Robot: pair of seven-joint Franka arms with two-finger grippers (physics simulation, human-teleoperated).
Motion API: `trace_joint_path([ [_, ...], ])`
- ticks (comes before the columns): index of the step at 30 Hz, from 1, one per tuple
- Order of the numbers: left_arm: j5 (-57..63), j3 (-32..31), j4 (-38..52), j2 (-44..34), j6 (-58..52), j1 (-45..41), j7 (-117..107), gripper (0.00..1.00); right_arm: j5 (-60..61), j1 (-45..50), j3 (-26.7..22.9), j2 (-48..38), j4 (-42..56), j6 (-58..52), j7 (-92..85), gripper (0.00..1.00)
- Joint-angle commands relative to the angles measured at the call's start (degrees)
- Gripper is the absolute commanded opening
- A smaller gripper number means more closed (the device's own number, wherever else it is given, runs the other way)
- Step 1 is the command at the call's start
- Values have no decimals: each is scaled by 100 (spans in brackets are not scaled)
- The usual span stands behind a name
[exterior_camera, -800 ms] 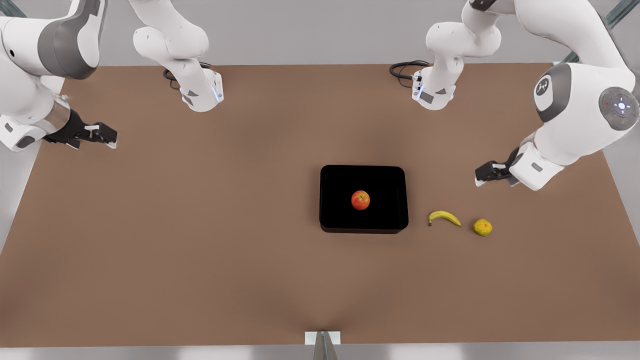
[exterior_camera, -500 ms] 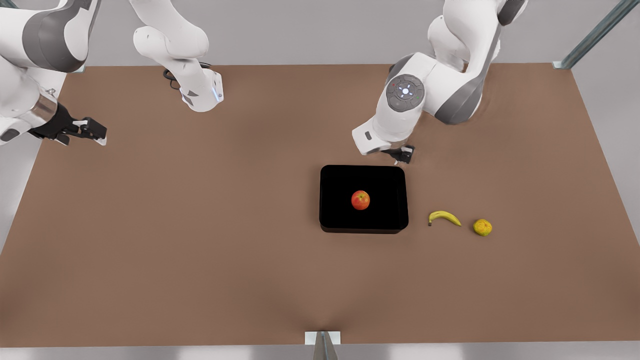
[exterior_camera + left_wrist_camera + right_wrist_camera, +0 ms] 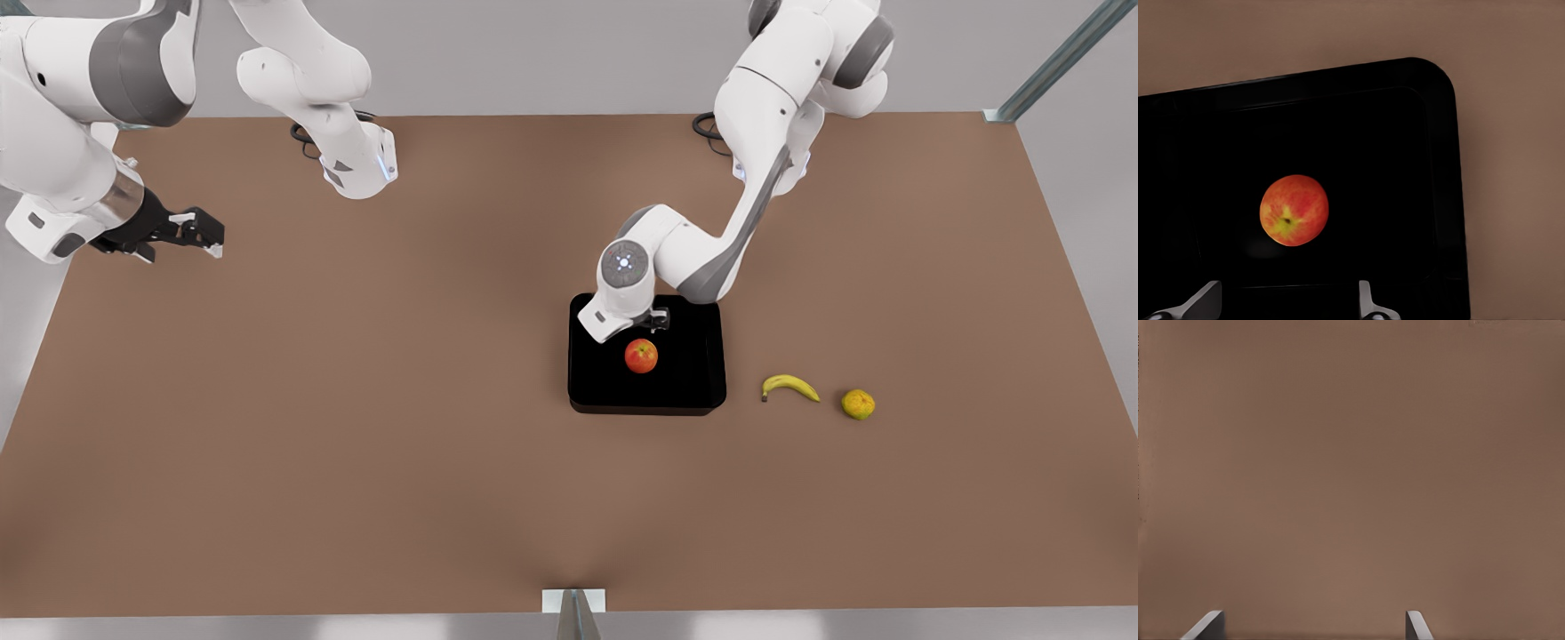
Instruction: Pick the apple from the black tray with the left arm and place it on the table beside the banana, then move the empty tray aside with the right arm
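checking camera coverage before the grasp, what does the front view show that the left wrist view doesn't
Front view alone: the banana, the yellow-green fruit, both arms, and the right gripper waiting open above bare table at the front view's left.

Left wrist view alone: the apple's stem end, and the left gripper's two fingertips spread apart, open.

Both: the apple lying in the tray, the brown table, and the left gripper near the apple, not touching it.

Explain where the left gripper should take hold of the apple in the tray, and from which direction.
Grip the apple across its widest middle, coming straight down. It sits stem dimple up, clear of the black tray rim, so both open fingers of the left gripper should fit around it.
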Motion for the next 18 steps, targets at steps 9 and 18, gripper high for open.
trace_joint_path([
  [9,110,1,-500,185,1599,143,-1143,100,-6,-91,4,-5,3,-5,-38,100],
  [18,190,-8,-1195,167,2610,293,-1134,100,-6,-82,4,-5,3,-5,-47,100],
])
